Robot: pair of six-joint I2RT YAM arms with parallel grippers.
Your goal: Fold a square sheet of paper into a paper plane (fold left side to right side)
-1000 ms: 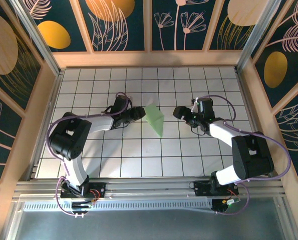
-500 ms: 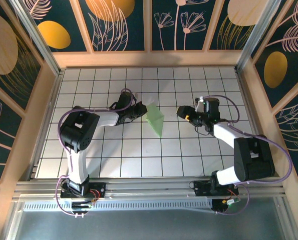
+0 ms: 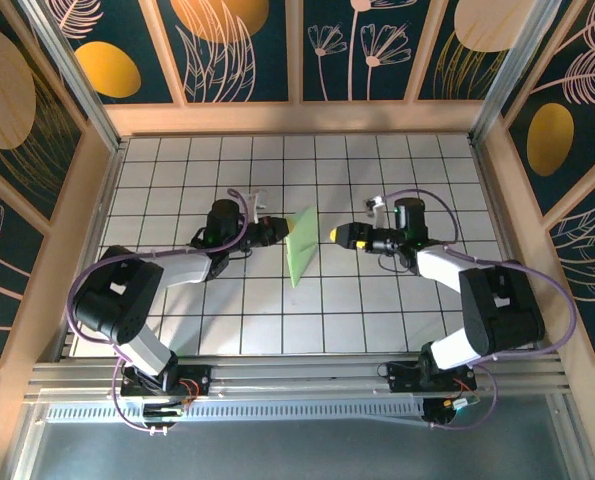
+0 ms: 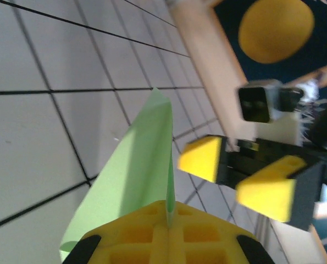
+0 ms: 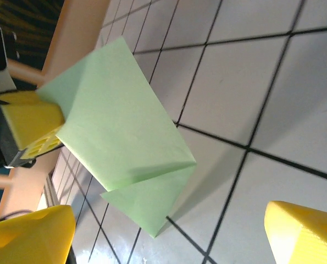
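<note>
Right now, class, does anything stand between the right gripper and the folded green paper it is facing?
Nothing visible does. Only bare tiled table lies between the open right gripper and the folded green paper. The left gripper pinches the paper from the opposite side, out of that path.

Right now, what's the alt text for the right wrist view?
A folded green paper sits mid-frame over the white tiled table, its left corner clamped by the left gripper. The right gripper shows its yellow jaws wide open at the bottom corners.
</note>
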